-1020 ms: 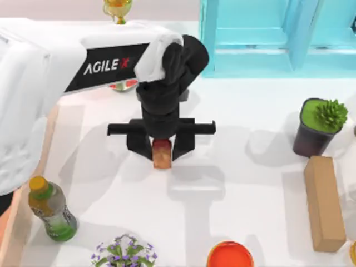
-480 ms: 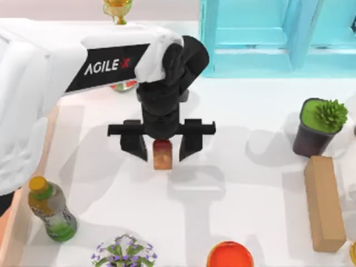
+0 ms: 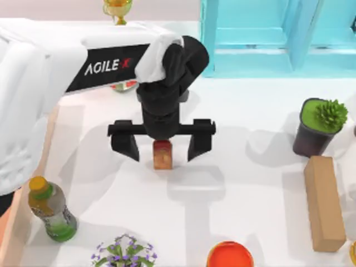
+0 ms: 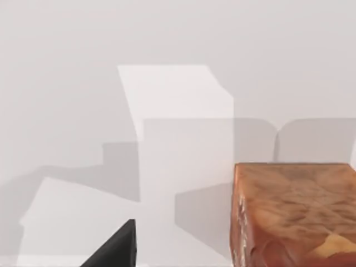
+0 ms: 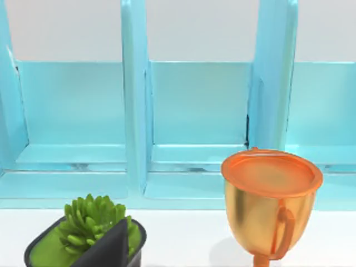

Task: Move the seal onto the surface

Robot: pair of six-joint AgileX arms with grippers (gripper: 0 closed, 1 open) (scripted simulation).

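You see the surface [image 3: 239, 183] spreading white around the seal [image 3: 162, 155], your landmark. The left gripper [image 3: 162, 146] hangs directly over the seal, its jaws spread wide, one finger either side and clear of it. The seal stands upright on the surface. The right gripper's opening can't be told.

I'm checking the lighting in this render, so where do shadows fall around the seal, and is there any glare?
Top view: the left gripper hangs open over the seal, with soft grey shadows on the surface below and beside it; no harsh glare. Left wrist view: overlapping hard-edged grey shadow patches lie on the white surface beside the seal.
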